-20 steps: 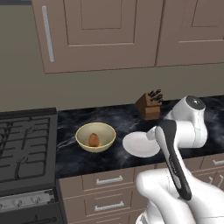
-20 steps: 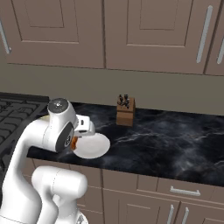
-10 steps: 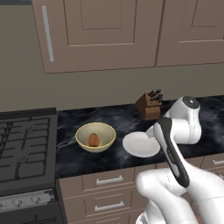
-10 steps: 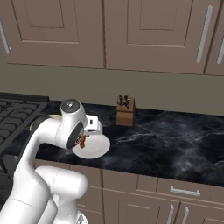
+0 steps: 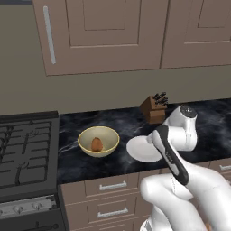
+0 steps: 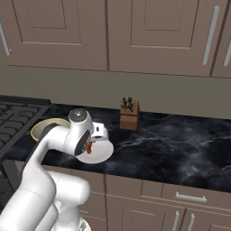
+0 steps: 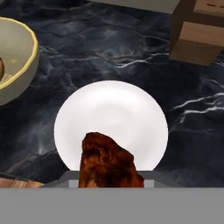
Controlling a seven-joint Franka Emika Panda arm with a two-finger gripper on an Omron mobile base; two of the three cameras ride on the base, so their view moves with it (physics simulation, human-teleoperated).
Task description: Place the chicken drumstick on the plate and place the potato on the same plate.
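Note:
The chicken drumstick (image 7: 107,162), dark orange-brown, rises from the bottom of the hand view, held in my gripper and hiding the fingertips. In the right base view my gripper (image 6: 91,145) is shut on the chicken drumstick (image 6: 90,147) just above the near left part of the plate (image 6: 103,154). The round white plate (image 7: 114,113) lies bare on the dark marble counter, and the arm partly covers the plate (image 5: 139,151) in the left base view. The potato (image 5: 96,144) rests in the pale-yellow bowl (image 5: 85,135) to the left of the plate.
A wooden knife block (image 5: 154,108) stands behind the plate by the wall. The gas stove (image 5: 22,149) lies left of the bowl (image 6: 43,127). Dark counter (image 6: 171,144) stretches away to the right. Cabinets hang overhead, drawers run below the counter edge.
My arm has shifted slightly by the plate and dropped a little, carrying the drumstick. Bowl, potato and plate have not moved.

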